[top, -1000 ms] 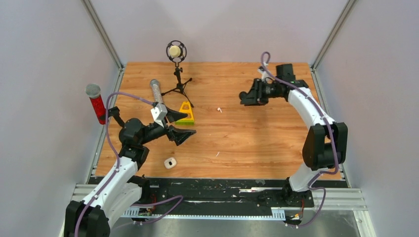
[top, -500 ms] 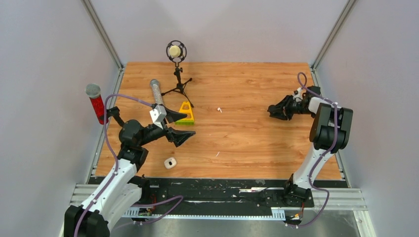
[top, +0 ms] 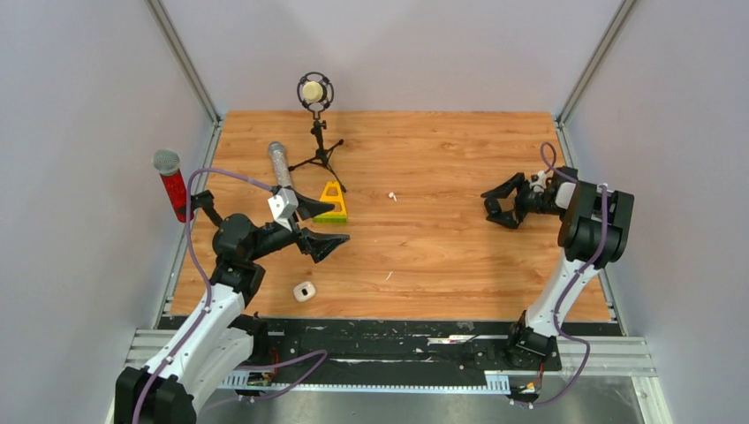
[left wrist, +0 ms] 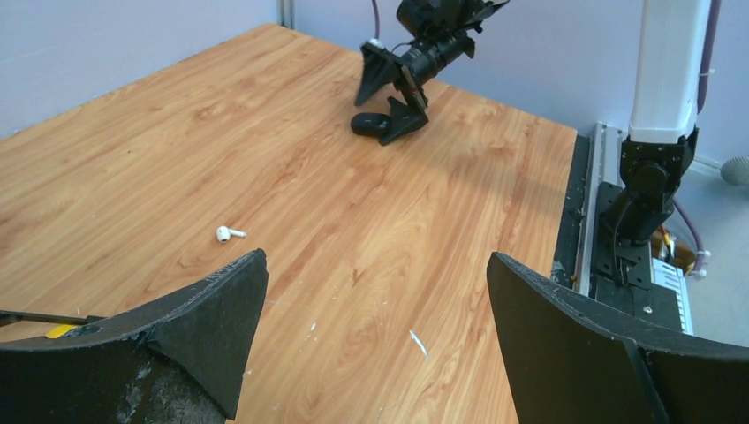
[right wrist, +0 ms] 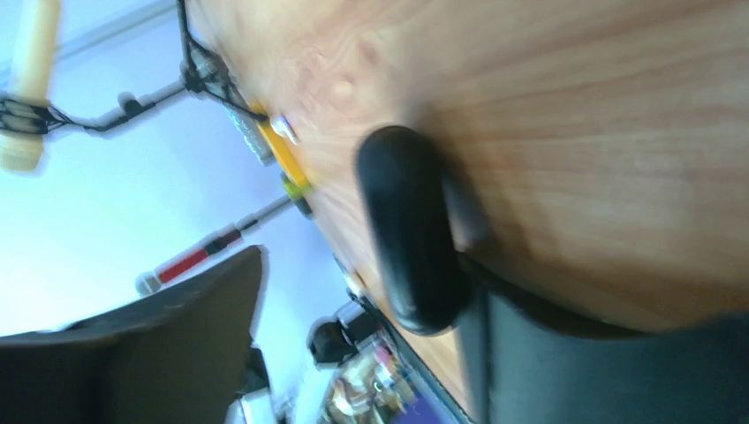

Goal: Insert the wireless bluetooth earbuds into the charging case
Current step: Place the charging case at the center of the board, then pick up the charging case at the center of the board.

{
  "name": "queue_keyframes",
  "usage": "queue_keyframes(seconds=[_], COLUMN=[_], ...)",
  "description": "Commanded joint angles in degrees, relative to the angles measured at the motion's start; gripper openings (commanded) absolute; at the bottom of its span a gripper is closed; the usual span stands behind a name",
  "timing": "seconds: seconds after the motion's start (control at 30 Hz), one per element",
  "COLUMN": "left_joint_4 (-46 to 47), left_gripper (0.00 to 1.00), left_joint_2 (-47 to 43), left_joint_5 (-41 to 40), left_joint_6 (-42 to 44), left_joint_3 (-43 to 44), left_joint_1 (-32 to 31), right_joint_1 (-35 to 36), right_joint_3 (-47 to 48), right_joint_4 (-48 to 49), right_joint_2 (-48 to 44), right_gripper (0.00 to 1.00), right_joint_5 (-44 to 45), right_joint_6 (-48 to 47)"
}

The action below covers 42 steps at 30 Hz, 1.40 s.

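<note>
The left claw is open very wide and holds nothing. It hangs over the left side of the table. The white charging case sits near the table's near edge, toward the left corner, just beside that claw. One tiny white earbud lies near the middle of the table, well apart from the case. The right claw is by the right edge, its fingers apart. A small black oval thing touches one finger, but the claw is not squeezing it.
</note>
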Motion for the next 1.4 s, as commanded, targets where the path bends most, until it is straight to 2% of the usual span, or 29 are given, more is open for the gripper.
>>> queue_keyframes(seconds=[0.0,0.13,0.4,0.5,0.57,0.6,0.63,0.67,0.7,0.73,0.77,0.8,0.83,0.87,0.9,0.93,0.97,1.0,1.1,1.2,1.3,1.37], left_joint_4=[1.12,1.44,-0.92,-5.03,-11.96,-15.14,-22.56,-26.99,-35.16,-40.01,-49.23,-54.12,-63.99,-69.1,-80.41,-85.84,-97.93,-107.02,-111.38,-107.85,-103.75,-99.86], left_gripper=[1.0,1.0,1.0,1.0,0.94,0.88,0.85,0.83,0.82,0.83,0.83,0.84,0.85,0.85,0.85,0.86,0.87,0.88,0.92,0.94,0.99,1.0], left_joint_2=[0.17,0.45,0.32,0.25,0.21,0.16,0.12,0.12,0.2,0.38,0.84,1.5,1.99,3.35,4.1,5.81,6.57,7.66,8.52,10.92,13.46,15.92], left_joint_5=[0.03,-0.09,-1.26,-2.28,-3.52,-5.47,-6.41,-7.97,-8.01,-7.21,-7.11,-8.28,-9.35,-12.7,-14.34,-15.02,-16.1,-16.78,-19.17,-20.64,-21.7,-21.87], left_joint_6=[1.81,1.84,2.54,4.04,7.76,11.91,14.44,21.01,25.05,34.08,38.3,46.31,50.4,60.21,65.7,78.82,86.61,99.48,113.26,120.2,129.51,135.16], left_joint_3=[0.16,0.17,0.95,1.88,3.82,5.7,6.81,9.08,10.35,13.17,14.64,17.65,18.99,21.68,23.9,24.84,26.35,26.77,25.81,24.16,21.55,19.4], left_joint_1=[0.13,0.11,0.11,0.12,0.13,0.15,0.1,0.09,0.09,0.04,-0.19,-1.06,-1.72,-3.33,-4.09,-5.07,-5.26,-5.41,-5.45,-5.45,-5.45,-5.45], right_joint_1=[-1.31,-1.5,-1.13,0.38,2.23,3.35,4.4,5.6,6.82,8.81,11.46,15.33,18.88,22.64,25.56,27.68,28.75,29.0,29.03,28.95,28.96,28.96], right_joint_3=[-2.13,-3.25,-5.59,-5.82,-5.55,-5.38,-5.13,-4.98,-4.84,-4.74,-4.59,-4.27,-3.94,-3.5,-3.16,-3.08,-3.29,-3.36,-4.16,-8.69,-13.66,-14.95], right_joint_4=[2.58,2.73,0.89,-1.69,-3.54,-4.33,-4.93,-5.25,-5.26,-5.07,-4.86,-4.53,-4.08,-3.42,-2.34,-1.03,0.62,1.69,4.76,10.92,18.07,19.57], right_joint_2=[-2.37,-4.93,-15.77,-21.5,-25.2,-27.0,-28.6,-30.04,-31.62,-33.3,-35.12,-36.81,-38.57,-40.51,-41.75,-43.15,-44.54,-45.69,-49.46,-55.97,-62.34,-64.62], right_gripper=[0.98,1.0,1.0,1.0,1.0,1.0,1.0,1.0,1.0,1.0,1.0,1.0,1.0,1.0,1.0,1.0,1.0,1.0,1.0,1.0,1.0,1.0], right_joint_5=[5.05,8.19,20.74,27.85,33.73,36.91,39.63,42.23,44.77,48.28,53.57,58.83,64.35,70.08,72.93,74.07,73.12,70.12,59.29,49.0,44.11,40.24], right_joint_6=[0.88,1.3,1.63,0.2,-1.07,-1.7,-2.22,-2.67,-3.33,-4.43,-5.63,-7.41,-9.67,-12.15,-14.73,-17.08,-18.76,-19.5,-20.86,-22.28,-23.66,-23.84])
